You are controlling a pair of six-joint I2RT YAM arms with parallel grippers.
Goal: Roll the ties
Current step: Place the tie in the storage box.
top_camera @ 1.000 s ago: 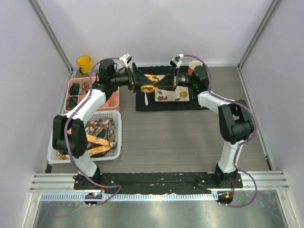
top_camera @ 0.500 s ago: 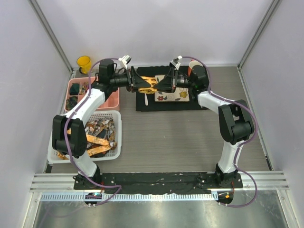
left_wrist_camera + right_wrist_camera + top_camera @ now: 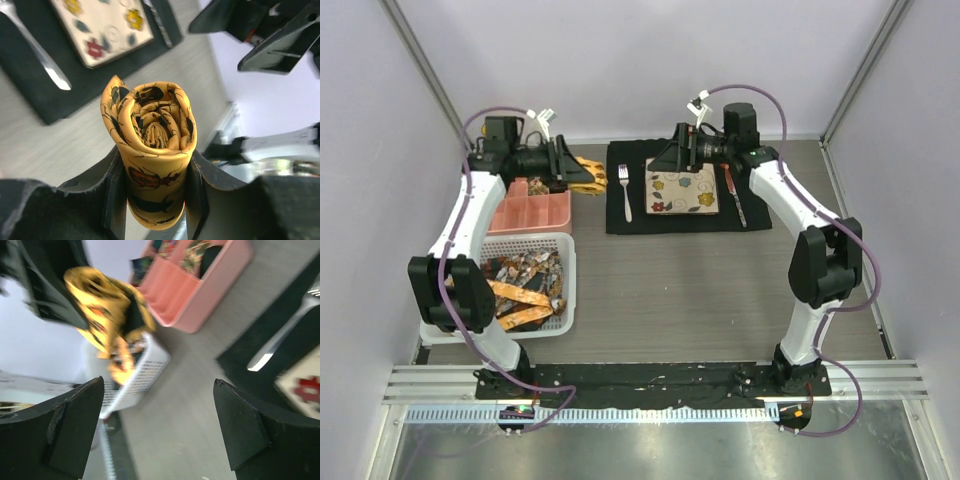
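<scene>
A rolled mustard-yellow tie (image 3: 152,125) printed with dark beetles stands on end between my left fingers (image 3: 114,186), which press on its two sides. From above, my left gripper (image 3: 572,172) holds this roll (image 3: 588,177) in the air just past the right end of the pink tray (image 3: 532,211). My right gripper (image 3: 662,160) hovers over the black mat (image 3: 672,216) with its jaws wide and nothing between them. The right wrist view shows those open jaws (image 3: 157,412) and the held roll (image 3: 102,310), blurred. More ties (image 3: 520,287) lie heaped in the white basket (image 3: 568,262).
On the black mat lie a flower-patterned plate (image 3: 683,190), a fork (image 3: 624,190) and a knife (image 3: 732,192). The pink tray holds dark rolled fabric in its left compartments (image 3: 525,186). Pale walls close in the table on three sides.
My right gripper has opened and let go of the tie roll. My left gripper has carried the roll leftward from over the mat to beside the pink tray.
</scene>
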